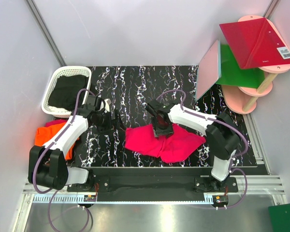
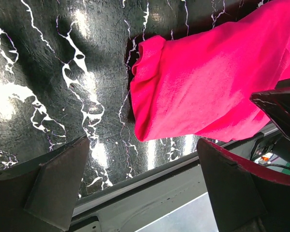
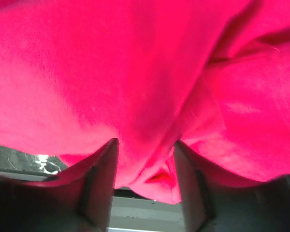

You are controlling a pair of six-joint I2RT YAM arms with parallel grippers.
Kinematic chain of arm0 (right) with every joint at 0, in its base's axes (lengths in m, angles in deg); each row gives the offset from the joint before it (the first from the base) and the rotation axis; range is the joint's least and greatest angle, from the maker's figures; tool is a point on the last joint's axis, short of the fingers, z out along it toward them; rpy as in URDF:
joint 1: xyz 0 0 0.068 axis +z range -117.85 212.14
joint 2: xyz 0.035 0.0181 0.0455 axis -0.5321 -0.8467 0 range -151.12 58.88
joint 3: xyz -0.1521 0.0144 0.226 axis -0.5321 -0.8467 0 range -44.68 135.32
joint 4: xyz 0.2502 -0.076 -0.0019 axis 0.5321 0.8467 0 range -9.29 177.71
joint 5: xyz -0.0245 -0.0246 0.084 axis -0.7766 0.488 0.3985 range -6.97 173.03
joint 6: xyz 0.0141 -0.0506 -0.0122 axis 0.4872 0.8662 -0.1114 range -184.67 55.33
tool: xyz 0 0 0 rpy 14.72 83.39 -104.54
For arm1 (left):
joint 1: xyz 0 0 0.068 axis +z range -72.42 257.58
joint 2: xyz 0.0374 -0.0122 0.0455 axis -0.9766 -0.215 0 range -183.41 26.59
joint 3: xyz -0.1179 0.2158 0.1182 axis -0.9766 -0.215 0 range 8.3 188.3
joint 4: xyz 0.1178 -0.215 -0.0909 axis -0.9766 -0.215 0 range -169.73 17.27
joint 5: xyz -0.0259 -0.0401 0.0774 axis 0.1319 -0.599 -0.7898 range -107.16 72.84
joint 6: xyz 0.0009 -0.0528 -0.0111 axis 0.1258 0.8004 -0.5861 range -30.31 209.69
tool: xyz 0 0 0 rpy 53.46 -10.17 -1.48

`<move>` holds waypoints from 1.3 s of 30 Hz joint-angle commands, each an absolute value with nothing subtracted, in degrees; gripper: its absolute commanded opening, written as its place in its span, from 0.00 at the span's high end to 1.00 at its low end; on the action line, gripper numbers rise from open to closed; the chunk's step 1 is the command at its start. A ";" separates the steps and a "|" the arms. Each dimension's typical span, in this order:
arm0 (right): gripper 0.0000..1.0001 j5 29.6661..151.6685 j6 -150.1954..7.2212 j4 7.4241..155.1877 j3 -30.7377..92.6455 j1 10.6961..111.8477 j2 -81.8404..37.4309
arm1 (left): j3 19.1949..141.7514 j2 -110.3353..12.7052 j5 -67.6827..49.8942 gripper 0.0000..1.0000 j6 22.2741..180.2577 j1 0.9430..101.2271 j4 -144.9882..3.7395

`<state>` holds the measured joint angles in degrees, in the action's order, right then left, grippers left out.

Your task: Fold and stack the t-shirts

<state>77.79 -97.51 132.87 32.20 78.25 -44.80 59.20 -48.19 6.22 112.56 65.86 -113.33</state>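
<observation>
The hot pink t-shirt (image 1: 176, 144) lies crumpled on the black marbled mat, right of centre. It also shows in the left wrist view (image 2: 208, 82) and fills the right wrist view (image 3: 135, 72). My right gripper (image 1: 162, 126) is at the shirt's far edge; its jaws are closing on a bunched fold of pink cloth (image 3: 146, 164). My left gripper (image 1: 108, 119) is open and empty (image 2: 141, 145), just left of the shirt's left edge, above the mat. The orange t-shirt (image 1: 44, 137) lies off the mat at the far left, partly hidden by my left arm.
A white basket (image 1: 54, 83) with dark cloth in it stands at the back left. A pink stand (image 1: 241, 99) with stiff red (image 1: 256, 42) and green (image 1: 237, 67) panels is at the back right. The mat's front edge (image 2: 150, 169) runs close below the shirt.
</observation>
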 commanded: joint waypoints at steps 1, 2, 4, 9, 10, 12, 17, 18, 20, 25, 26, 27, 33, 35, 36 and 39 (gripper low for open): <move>0.61 80.38 -95.70 134.14 36.61 78.37 -48.78 | 59.19 -47.41 6.57 0.01 111.66 65.90 -112.01; 0.77 80.56 -95.35 134.58 37.05 78.38 -49.75 | 59.54 -47.59 6.40 0.01 111.57 65.90 -111.93; 1.00 80.31 -95.26 135.55 38.63 78.38 -49.85 | 59.81 -47.85 6.23 0.01 111.40 65.90 -112.10; 1.00 78.63 -94.48 135.82 42.32 78.38 -43.35 | 60.77 -49.52 5.70 0.01 110.52 65.90 -112.98; 1.00 78.02 -94.03 135.90 44.07 78.38 -42.30 | 60.69 -49.70 5.61 0.01 110.52 65.90 -112.98; 1.00 76.88 -92.81 135.56 46.10 78.38 -39.66 | 60.60 -50.31 5.26 0.01 110.52 65.90 -113.07; 1.00 71.17 -89.02 131.79 51.12 78.37 -37.98 | 61.04 -50.75 5.26 0.01 110.60 65.90 -113.25; 1.00 70.55 -87.54 128.90 51.12 78.38 -38.33 | 61.13 -50.67 5.34 0.01 110.60 65.90 -113.42; 1.00 70.28 -85.69 126.07 51.82 78.29 -40.77 | 61.74 -50.05 6.13 0.01 110.43 65.90 -113.42; 1.00 69.85 -81.55 120.88 59.72 78.20 -51.92 | 63.41 -47.16 8.77 0.01 110.34 65.55 -113.60; 1.00 69.32 -81.03 120.44 61.47 78.29 -54.13 | 63.67 -46.71 9.29 0.01 110.17 65.28 -113.51; 0.98 68.71 -80.93 120.35 63.67 78.29 -56.33 | 63.85 -46.45 9.82 0.01 110.08 65.02 -113.60; 0.59 68.27 -81.81 122.02 78.98 78.38 -66.90 | 65.78 -45.48 9.92 0.01 110.43 60.89 -113.34; 0.53 67.04 -82.08 121.76 78.11 78.38 -64.18 | 66.92 -46.35 8.16 0.01 110.78 58.62 -112.55; 0.48 65.12 -82.07 121.67 76.10 78.38 -62.95 | 68.06 -47.75 7.29 0.01 110.78 57.73 -112.46; 0.41 61.33 -81.55 120.97 69.61 78.38 -56.98 | 70.35 -51.27 1.06 0.01 110.34 52.99 -111.75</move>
<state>68.26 -82.17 123.54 73.60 78.25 -67.84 65.69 -47.86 6.44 111.07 57.49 -113.90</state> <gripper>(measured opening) 0.555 0.987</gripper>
